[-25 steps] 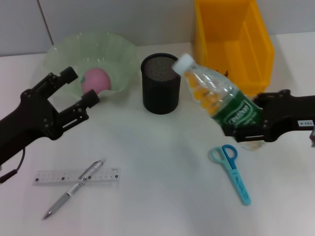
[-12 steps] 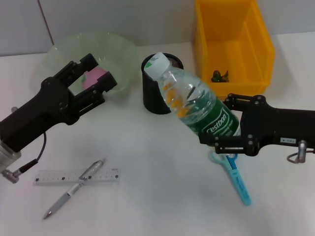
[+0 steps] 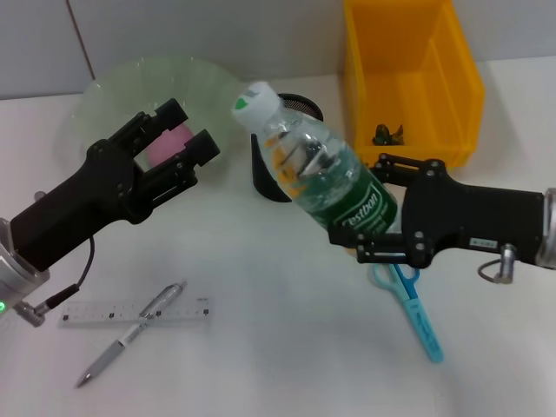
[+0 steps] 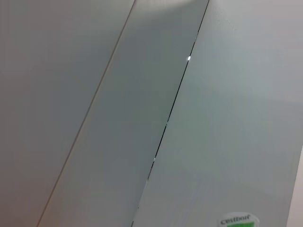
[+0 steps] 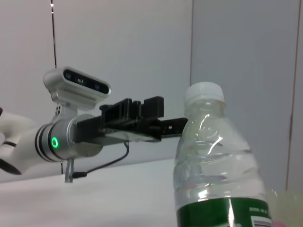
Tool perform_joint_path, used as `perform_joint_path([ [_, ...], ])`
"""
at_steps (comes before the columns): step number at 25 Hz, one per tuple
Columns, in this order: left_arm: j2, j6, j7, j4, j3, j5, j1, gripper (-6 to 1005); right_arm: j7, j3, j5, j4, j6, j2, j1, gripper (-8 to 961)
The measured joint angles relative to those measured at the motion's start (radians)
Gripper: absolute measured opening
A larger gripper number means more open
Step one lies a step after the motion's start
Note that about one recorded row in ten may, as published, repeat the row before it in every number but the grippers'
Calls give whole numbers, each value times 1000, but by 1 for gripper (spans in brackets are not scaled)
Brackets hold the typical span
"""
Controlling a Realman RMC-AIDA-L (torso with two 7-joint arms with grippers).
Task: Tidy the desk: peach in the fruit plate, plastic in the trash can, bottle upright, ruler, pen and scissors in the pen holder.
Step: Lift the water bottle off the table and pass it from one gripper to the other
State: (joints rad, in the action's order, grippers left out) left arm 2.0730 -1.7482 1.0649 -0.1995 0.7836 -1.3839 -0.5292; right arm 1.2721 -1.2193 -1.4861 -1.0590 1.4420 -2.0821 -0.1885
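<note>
My right gripper (image 3: 369, 208) is shut on the clear bottle (image 3: 317, 174) at its green label, holding it tilted above the desk with the white cap toward the left; the bottle (image 5: 218, 165) fills the right wrist view. My left gripper (image 3: 189, 124) hangs open beside the cap, above the pink peach (image 3: 165, 146) in the pale green fruit plate (image 3: 104, 91). The black mesh pen holder (image 3: 265, 174) is partly hidden behind the bottle. Blue scissors (image 3: 417, 313) lie under the right arm. The ruler (image 3: 95, 313) and pen (image 3: 130, 334) lie crossed at the front left. Crumpled plastic (image 3: 388, 133) sits in the yellow trash can (image 3: 434, 69).
The left arm (image 5: 71, 137) with its wrist camera shows across from the bottle in the right wrist view. The left wrist view shows grey wall panels and a sliver of the bottle cap (image 4: 236, 221). White desk lies between the pen and the scissors.
The right gripper carried the bottle leftward and more upright, now in front of the pen holder. The left gripper moved right, over the fruit plate, toward the bottle cap.
</note>
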Motion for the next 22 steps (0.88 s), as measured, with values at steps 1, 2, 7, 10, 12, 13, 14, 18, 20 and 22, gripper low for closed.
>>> perform_joint_path([
  [1, 0, 0, 0, 0, 0, 0, 0, 848, -15, -1, 6, 27, 3, -1, -18, 774],
  [2, 0, 0, 0, 0, 0, 0, 0, 848, -15, -1, 6, 27, 3, -1, -18, 774],
  [7, 4, -4, -43, 31, 22, 0, -23, 848, -42, -2, 11, 94, 12, -4, -67, 774],
  [10, 5, -7, -62, 49, 28, -1, -36, 848, -56, -8, 22, 131, 12, -3, -93, 774],
  [12, 6, -13, -67, 54, 29, -1, -43, 848, -69, -14, 29, 161, 13, -2, -113, 774],
  [13, 6, -16, -67, 56, 30, 0, -47, 849, -75, -15, 31, 178, 13, -2, -125, 774],
  [14, 6, -19, -67, 57, 33, 1, -49, 849, -78, -16, 32, 191, 13, -2, -135, 774],
  [18, 7, -23, -74, 69, 31, 7, -57, 848, -84, -16, 35, 232, 21, -2, -163, 774],
  [20, 7, -25, -80, 76, 27, 16, -58, 847, -94, -16, 36, 245, 26, -2, -170, 774],
  [22, 7, -26, -81, 79, 27, 22, -58, 846, -100, -21, 36, 252, 27, -3, -175, 774],
])
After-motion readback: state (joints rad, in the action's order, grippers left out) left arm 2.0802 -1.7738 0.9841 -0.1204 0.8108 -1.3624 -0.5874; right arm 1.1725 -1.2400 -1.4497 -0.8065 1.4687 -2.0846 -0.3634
